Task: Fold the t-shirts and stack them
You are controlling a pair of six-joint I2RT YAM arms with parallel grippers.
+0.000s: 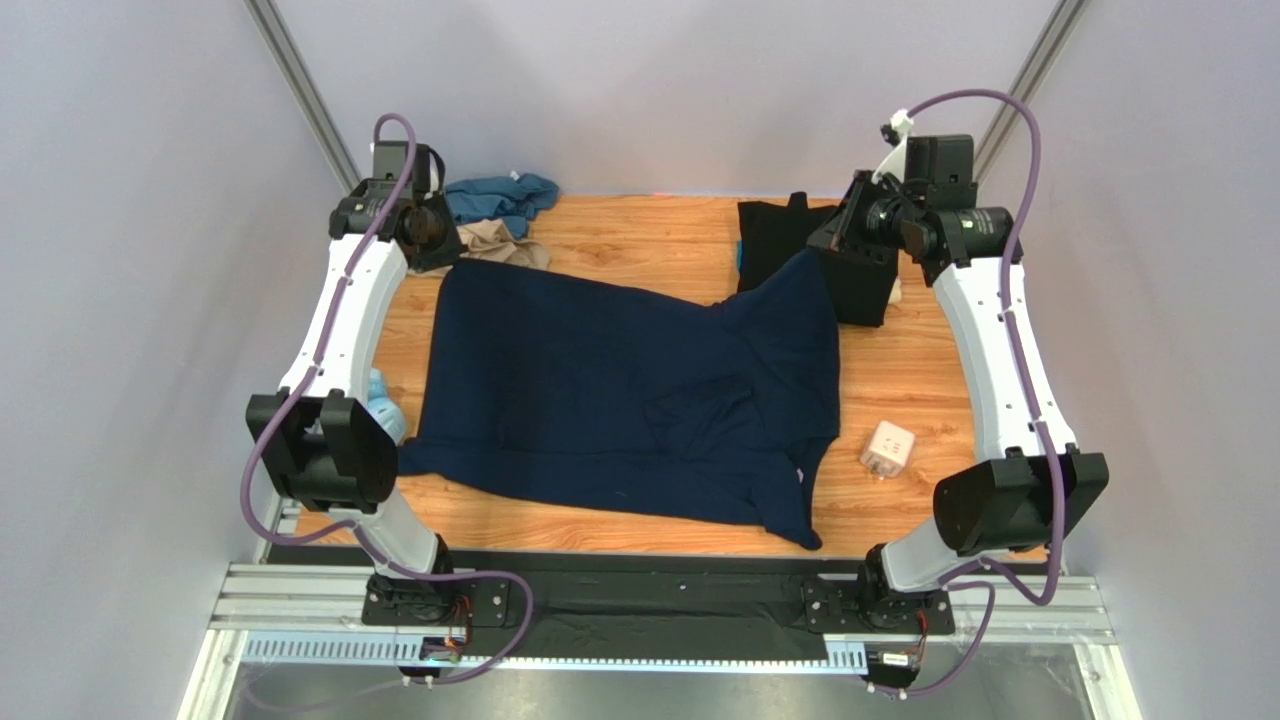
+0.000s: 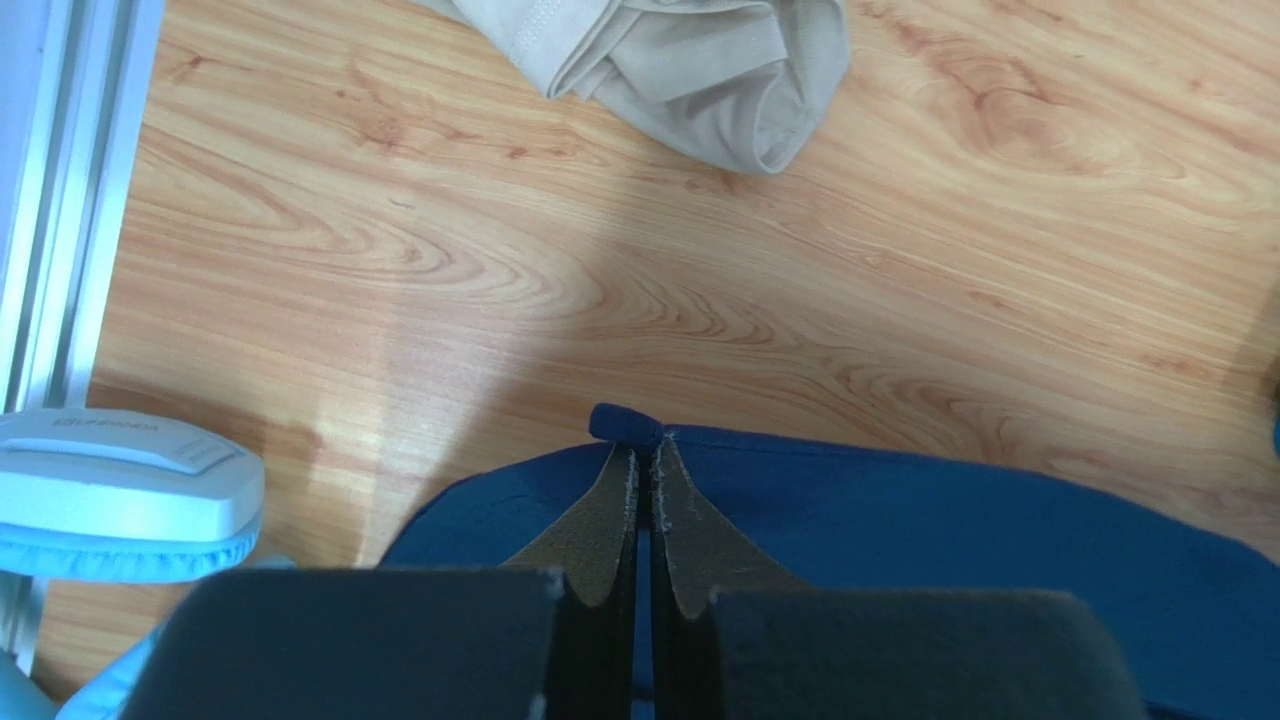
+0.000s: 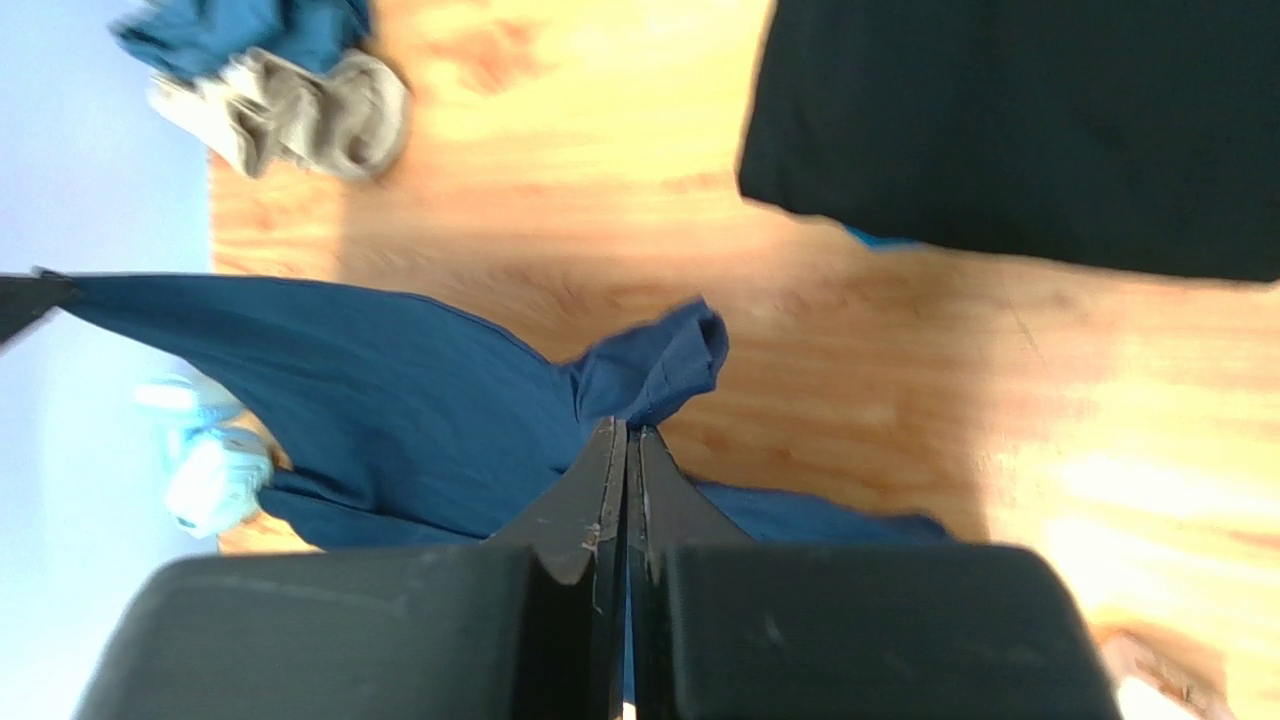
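The dark navy t-shirt lies spread over the middle of the table, and both its far corners are pinched. My left gripper is shut on the far left corner; in the left wrist view a small fold of navy cloth sticks out past the tips. Shut on the far right corner, my right gripper holds navy cloth between its tips. A folded black t-shirt lies at the back right. The teal t-shirt and tan t-shirt lie crumpled at the back left.
A small white cube sits on the wood right of the navy shirt. A pale blue brush lies at the left edge beside the left arm. Grey walls stand close on both sides, and a metal rail runs along the near edge.
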